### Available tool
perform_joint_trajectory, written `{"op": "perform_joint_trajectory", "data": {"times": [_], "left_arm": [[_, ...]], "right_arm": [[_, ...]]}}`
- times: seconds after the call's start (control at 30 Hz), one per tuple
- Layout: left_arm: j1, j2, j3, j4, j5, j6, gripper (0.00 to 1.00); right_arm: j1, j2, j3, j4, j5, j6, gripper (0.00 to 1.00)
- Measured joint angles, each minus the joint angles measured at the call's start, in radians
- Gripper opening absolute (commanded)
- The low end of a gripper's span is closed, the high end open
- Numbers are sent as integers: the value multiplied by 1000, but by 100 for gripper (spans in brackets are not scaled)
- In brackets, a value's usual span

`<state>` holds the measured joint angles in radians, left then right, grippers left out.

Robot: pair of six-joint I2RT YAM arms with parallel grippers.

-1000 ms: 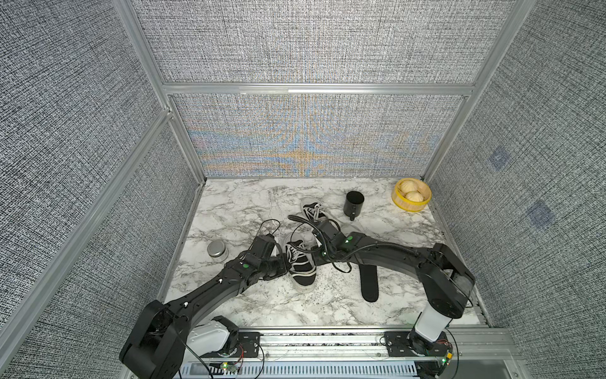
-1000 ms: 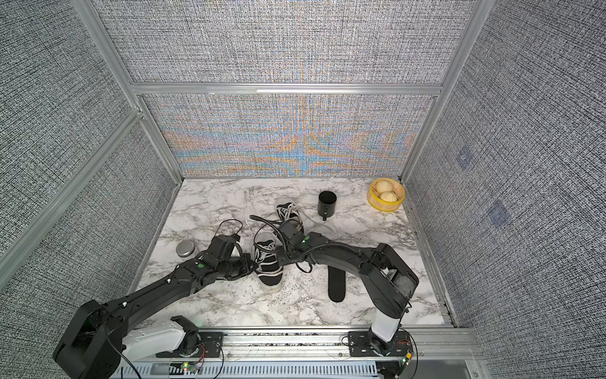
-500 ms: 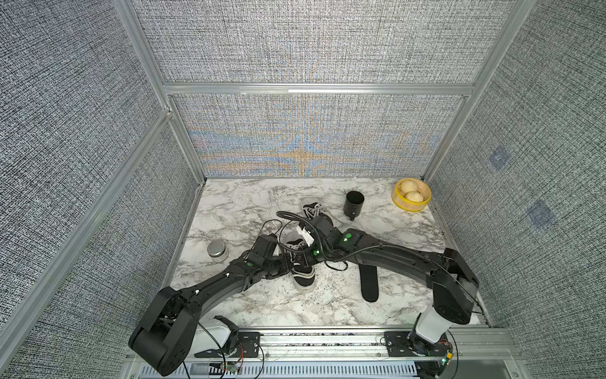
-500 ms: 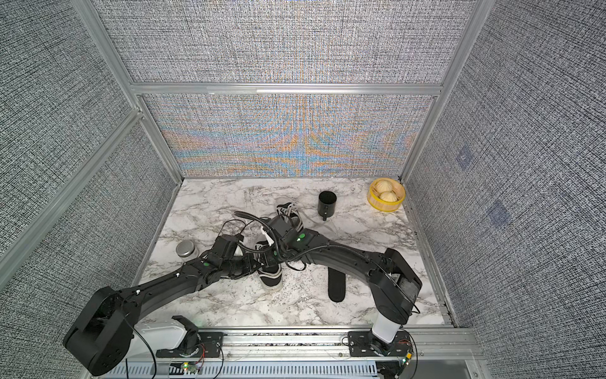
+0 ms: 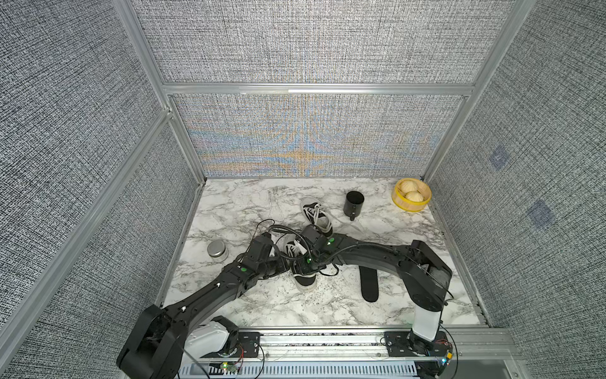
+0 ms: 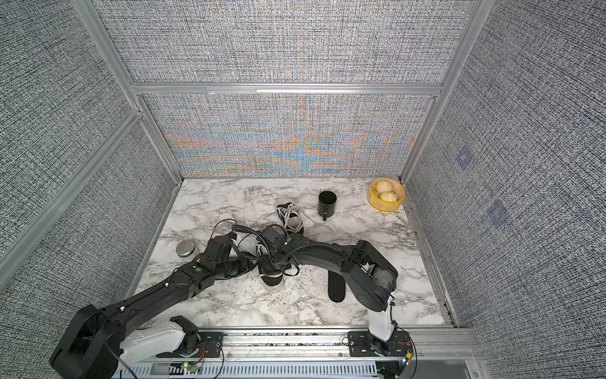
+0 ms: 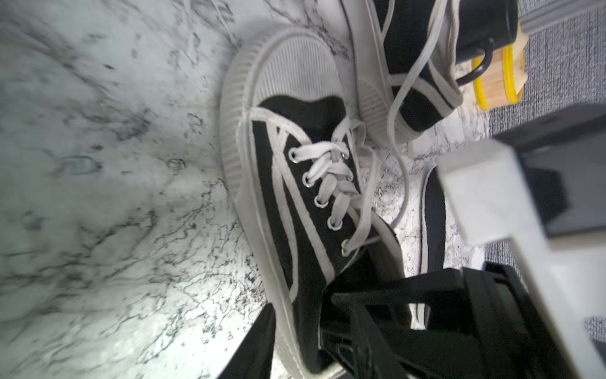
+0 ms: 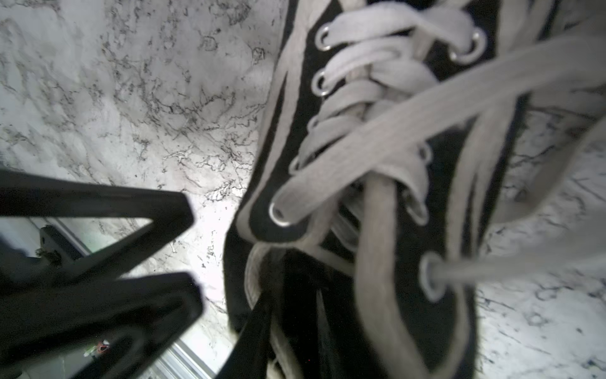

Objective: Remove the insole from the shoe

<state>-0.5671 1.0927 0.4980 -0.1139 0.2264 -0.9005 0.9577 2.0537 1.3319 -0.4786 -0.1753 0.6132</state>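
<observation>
Right wrist view blurred the mouth of the shoe (image 8: 452, 170): right jaws sat inside, spread unclear; left jaws stood parted, empty, alongside.

Build: left arm (image 5: 210, 295) and right arm (image 5: 370, 259) alike, matte black boxy links, rounded joint housings. White base housings (image 5: 210, 339). Small green lamps (image 5: 243, 269) lit on the links. Thin black cables (image 5: 265, 226) in loose loops; ribbed black conduit (image 5: 367, 244) along right arm. On left tool (image 8: 191, 252): black fingers (image 8: 98, 200), triangular cut-outs. Black mounting plates (image 5: 249, 339) with screws, on aluminium rail (image 5: 328, 343). Thin red wire (image 5: 242, 351) beside the left plate
</observation>
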Motion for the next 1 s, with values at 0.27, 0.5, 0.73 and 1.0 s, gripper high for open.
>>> {"op": "perform_joint_trajectory", "data": {"times": [0.27, 0.5, 0.73, 1.0], "left_arm": [[0, -143, -111, -97, -179, -186, 38], [0, -187, -193, -104, -229, -309, 38], [0, -287, -224, -129, -289, -357, 39], [0, -378, -246, -172, -334, -383, 42]], "right_arm": [[18, 23, 78, -86, 71, -36, 41], [42, 76, 152, -164, 156, -54, 48], [76, 136, 182, -183, 219, -54, 52], [84, 192, 201, -204, 278, -37, 42]]}}
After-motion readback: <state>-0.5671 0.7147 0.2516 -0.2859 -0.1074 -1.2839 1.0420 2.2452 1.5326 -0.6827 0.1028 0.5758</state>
